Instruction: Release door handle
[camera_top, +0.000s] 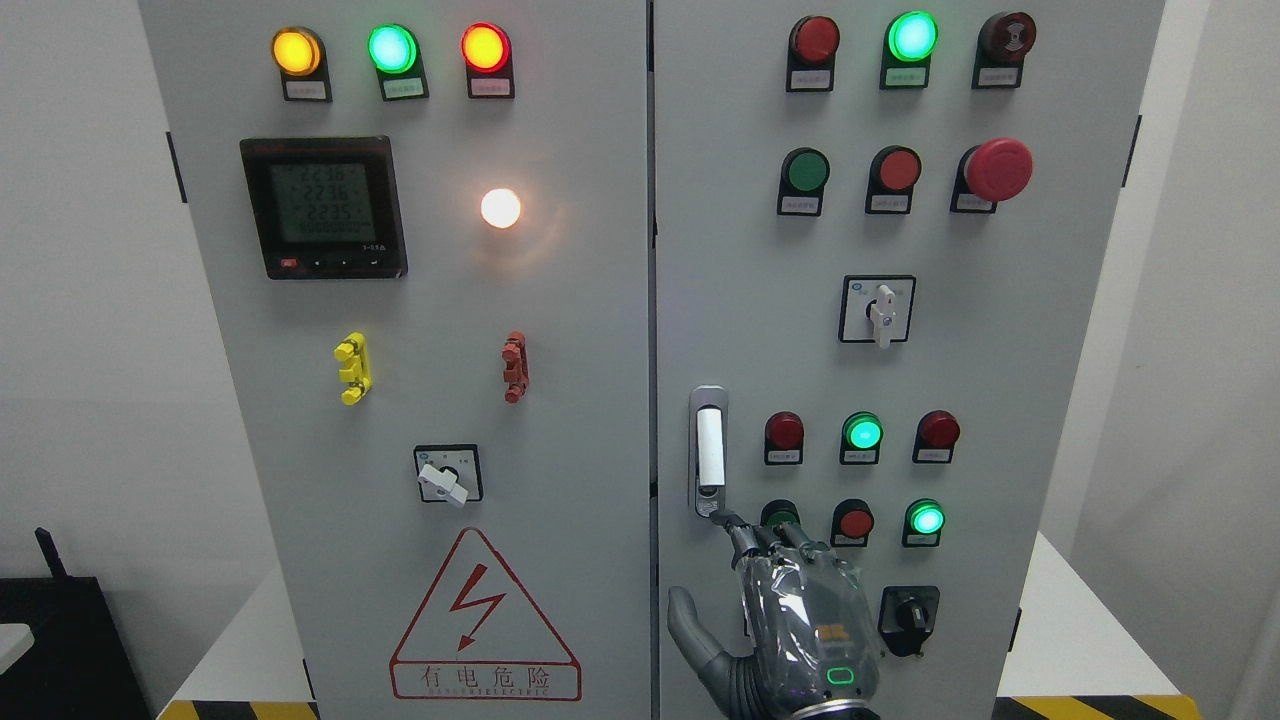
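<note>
1. The robot's right hand (790, 610) holds nothing: fingers mostly curled, one fingertip (722, 519) touching the base of the silver-framed white door handle (709, 450) directly above.
2. Risk: withdrawing upward, that fingertip may snag the handle; the unlit green button (780, 516) beside it could be bumped.

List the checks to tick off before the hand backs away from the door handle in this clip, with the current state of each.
1. Handle free of a full grasp: ok. The right hand sits below the door handle; only a fingertip reaches its lower end.
2. Fingertip truly clear of the handle: cannot tell, contact or a small gap both look possible.
3. Handle lying flat in its recess: ok, it looks upright and flush.
4. Right door closed: ok, its edge lines up with the left door along the centre seam.
5. Knuckles clear of the push buttons beside the hand: cannot tell, the hand overlaps that row.
6. Left hand out of the way: ok, not in view.
</note>
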